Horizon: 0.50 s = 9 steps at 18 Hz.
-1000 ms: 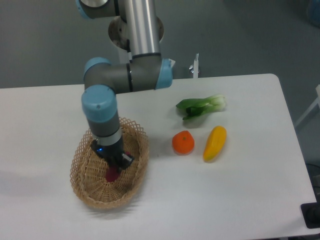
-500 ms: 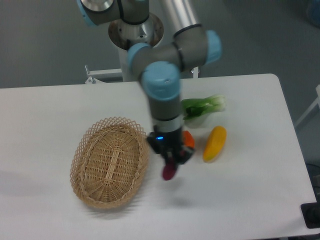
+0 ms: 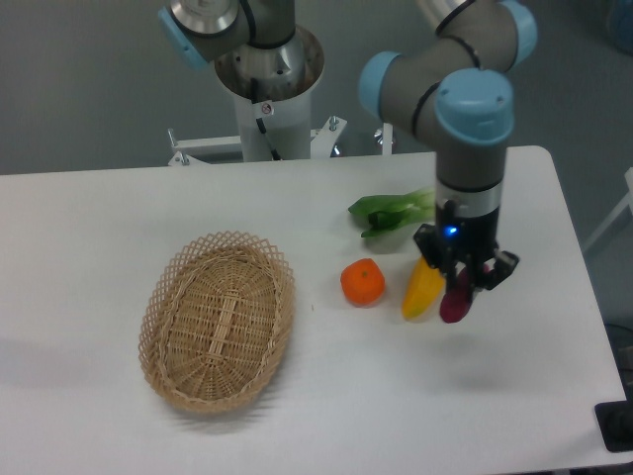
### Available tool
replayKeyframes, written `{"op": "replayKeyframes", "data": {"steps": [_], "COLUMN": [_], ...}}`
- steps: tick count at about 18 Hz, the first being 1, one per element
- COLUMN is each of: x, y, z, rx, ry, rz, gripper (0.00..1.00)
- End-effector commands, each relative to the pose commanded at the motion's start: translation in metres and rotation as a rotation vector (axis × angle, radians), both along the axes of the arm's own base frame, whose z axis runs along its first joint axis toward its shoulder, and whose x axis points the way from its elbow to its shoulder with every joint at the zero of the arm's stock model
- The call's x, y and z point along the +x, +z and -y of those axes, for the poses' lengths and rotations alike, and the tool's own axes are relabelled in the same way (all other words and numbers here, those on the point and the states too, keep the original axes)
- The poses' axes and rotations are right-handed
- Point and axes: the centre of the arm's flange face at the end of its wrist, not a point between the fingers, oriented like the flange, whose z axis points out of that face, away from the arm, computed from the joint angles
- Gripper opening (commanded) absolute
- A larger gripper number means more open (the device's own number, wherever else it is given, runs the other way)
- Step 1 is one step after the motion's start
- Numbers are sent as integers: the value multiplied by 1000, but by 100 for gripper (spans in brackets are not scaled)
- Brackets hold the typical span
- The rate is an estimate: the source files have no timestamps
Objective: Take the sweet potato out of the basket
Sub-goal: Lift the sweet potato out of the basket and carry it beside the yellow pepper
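I see the jaws [image 3: 461,293] grasping the potato [image 3: 455,300] at right of frame, its long axis near vertical.

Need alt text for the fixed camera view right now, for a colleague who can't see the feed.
The robot arm's hand holds the dark purple sweet potato in the air above the white table, right of a yellow vegetable. The wicker basket sits empty at left; an orange fruit and a leafy green lie between.

Dark magenta sweet potato [image 3: 455,299] hangs nearly upright, apparently off the table; tan wicker basket [image 3: 218,322] well apart.
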Motion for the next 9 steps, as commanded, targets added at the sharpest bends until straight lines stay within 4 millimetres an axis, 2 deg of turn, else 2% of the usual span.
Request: {"op": "replayKeyframes", "data": {"steps": [4, 9], "x": [0, 0], "y": [12, 9], "z": [-1, 1], "rx": [7, 3], "ry": [-1, 3], "rz": [-17, -14], "gripper": [31, 31]}}
